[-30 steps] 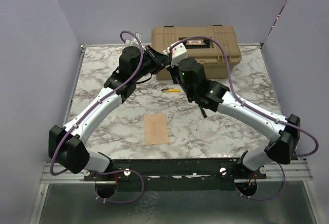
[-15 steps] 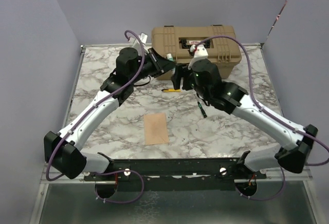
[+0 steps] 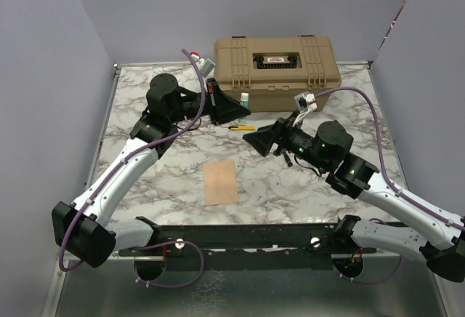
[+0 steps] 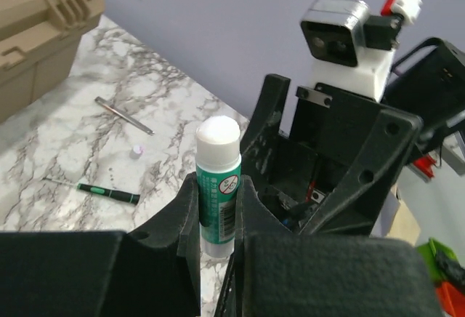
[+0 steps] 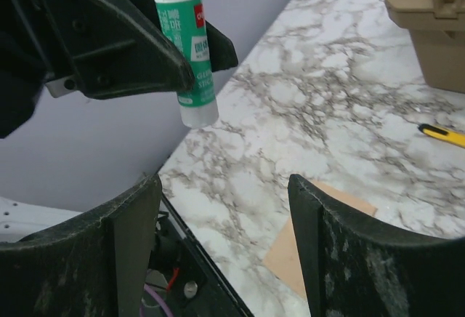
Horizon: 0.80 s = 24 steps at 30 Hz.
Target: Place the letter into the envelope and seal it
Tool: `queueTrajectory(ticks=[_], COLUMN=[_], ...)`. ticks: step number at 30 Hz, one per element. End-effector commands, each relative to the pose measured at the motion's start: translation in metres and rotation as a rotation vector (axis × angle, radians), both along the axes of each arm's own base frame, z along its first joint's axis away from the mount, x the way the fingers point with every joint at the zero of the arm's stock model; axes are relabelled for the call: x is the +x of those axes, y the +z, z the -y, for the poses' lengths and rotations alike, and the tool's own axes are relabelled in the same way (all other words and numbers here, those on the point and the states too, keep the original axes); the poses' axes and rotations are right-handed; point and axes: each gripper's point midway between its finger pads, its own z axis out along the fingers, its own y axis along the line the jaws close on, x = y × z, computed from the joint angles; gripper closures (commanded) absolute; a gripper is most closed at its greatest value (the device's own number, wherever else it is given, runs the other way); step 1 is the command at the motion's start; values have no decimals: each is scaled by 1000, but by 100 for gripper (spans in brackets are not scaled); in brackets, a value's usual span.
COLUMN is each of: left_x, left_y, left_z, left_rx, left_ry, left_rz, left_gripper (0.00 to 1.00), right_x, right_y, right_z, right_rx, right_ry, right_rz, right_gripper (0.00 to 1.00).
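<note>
Hovering aloft, left pincer (image 4: pixel 216 192) clamping glue stick (image 4: pixel 218 153), right pincer (image 5: pixel 224 186) spread

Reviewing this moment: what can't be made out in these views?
- Top view: the tan sheet shows no flap; letter or envelope, sealed or not, cannot be told.
- Right wrist view: that sheet is partly hidden by a finger of the right gripper.
- Top view: the glue stick in the left gripper is small, partly hidden by its fingers.
</note>
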Motion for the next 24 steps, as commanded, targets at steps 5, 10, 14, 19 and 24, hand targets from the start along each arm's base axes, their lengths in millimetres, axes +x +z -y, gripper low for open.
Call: queueTrajectory(ticks=[5,10,14,19,24], left_x=[-36,-38,-40,-40,-34], left_y=[26,28,30,31,33], left_z=[4,4,4,4,3], left_rx=[-95,-104,-113,-125,-141], left_ry=[-185,-195,-199,-195,-150], left_rz=[64,51,52,49,36], left_gripper=[100,100,100,100,100], right_x=[-10,-2,0,3,7], right_y=[50,58,62,54,50], right_z=[-14,-20,-24,-31,-34], right_rx=[248,286,300,269,245], right_ry=[86,78,83,95,89], right_rz=[101,115,119,96,87], right_gripper=[26,39,54,58,69])
